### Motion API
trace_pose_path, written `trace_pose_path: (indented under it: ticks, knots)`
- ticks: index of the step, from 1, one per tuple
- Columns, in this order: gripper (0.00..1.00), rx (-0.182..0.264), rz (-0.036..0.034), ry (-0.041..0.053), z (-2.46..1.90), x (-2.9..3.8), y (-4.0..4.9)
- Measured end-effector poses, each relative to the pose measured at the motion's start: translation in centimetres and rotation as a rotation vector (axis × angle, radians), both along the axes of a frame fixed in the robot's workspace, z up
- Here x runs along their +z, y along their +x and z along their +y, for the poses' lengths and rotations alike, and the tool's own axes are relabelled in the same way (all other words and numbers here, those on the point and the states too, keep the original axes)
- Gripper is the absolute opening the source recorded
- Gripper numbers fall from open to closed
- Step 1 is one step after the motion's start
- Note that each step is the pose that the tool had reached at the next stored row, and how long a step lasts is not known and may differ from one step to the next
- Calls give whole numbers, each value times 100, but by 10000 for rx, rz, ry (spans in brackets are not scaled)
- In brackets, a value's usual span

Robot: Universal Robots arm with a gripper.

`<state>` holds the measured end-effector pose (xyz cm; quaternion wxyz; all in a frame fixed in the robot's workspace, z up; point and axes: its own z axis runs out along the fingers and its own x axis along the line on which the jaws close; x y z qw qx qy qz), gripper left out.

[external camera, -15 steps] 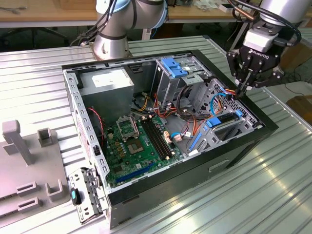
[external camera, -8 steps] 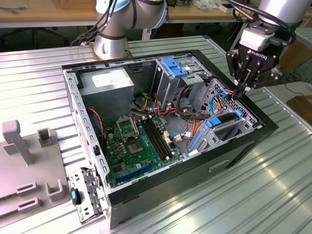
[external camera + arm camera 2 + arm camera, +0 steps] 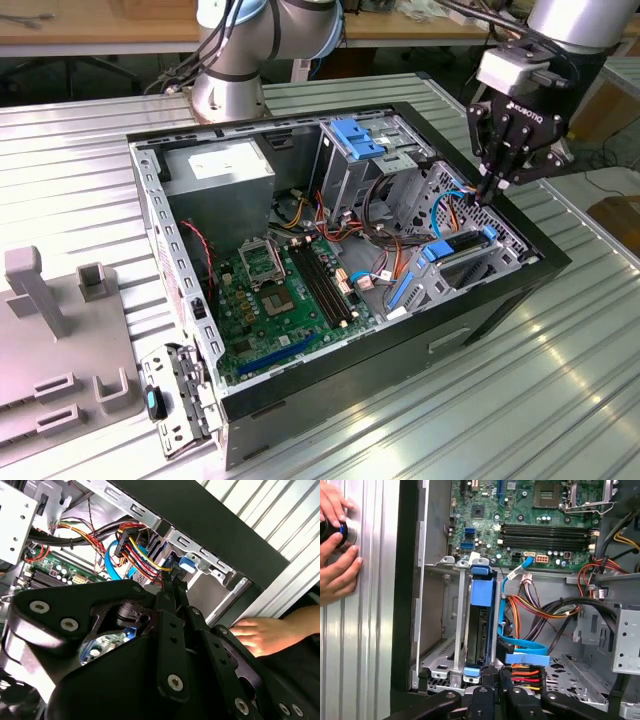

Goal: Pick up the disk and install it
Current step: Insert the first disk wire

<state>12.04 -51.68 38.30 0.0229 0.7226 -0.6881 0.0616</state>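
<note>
- In the exterior view, we see the gripper (image 3: 487, 190) closed with a cable connector between its fingertips. It hangs just above the drive cage at the computer case's (image 3: 420, 345) corner toward the exterior view's right. The disk (image 3: 462, 250) sits in that cage.
- In the second wrist view, the gripper (image 3: 170, 580) is pinched shut on the power cables' connector. A person's hand (image 3: 260, 635) rests outside the case.
- In the first wrist view, the disk (image 3: 479, 630) stands on edge between metal rails. Its long axis runs parallel to the black case wall beside it and points from the fingertips toward the motherboard (image 3: 535, 530).
- We judge the disk rigid, fairly heavy and sensitive to shock. It is best gripped by the blue carrier's rails, not by the drive's face.
</note>
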Motion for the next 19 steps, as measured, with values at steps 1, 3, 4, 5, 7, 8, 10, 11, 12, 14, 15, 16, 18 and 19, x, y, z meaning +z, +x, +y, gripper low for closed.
trace_pose_path:
  ticks: [1, 3, 4, 5, 7, 8, 10, 11, 12, 14, 15, 16, 18, 19]
  knots:
    - [16, -119, 0, 0, 0, -2, 0]
    - [16, -396, 1, 0, 0, -6, 0]
    - [16, -553, 1, -2, 0, -7, 1]
    - [16, -737, 1, -1, 0, -9, 1]
    - [16, -1136, 2, -1, 0, -15, 0]
    - [16, -1324, 3, -1, 0, -19, 0]
    - [16, -1492, 5, 1, -18, -27, 0]
    - [16, -1529, 6, 0, -60, -38, 0]
    - [16, -1531, 6, 0, -78, -51, 0]
    - [16, -1525, 8, 29, -96, -67, -1]
    - [16, -1524, 8, 40, -101, -72, -2]
    - [16, -1526, -22, 42, -108, -80, -4]
    - [16, -1526, -110, 48, -114, -98, -10]
    - [16, -1525, -134, 48, -115, -101, -11]
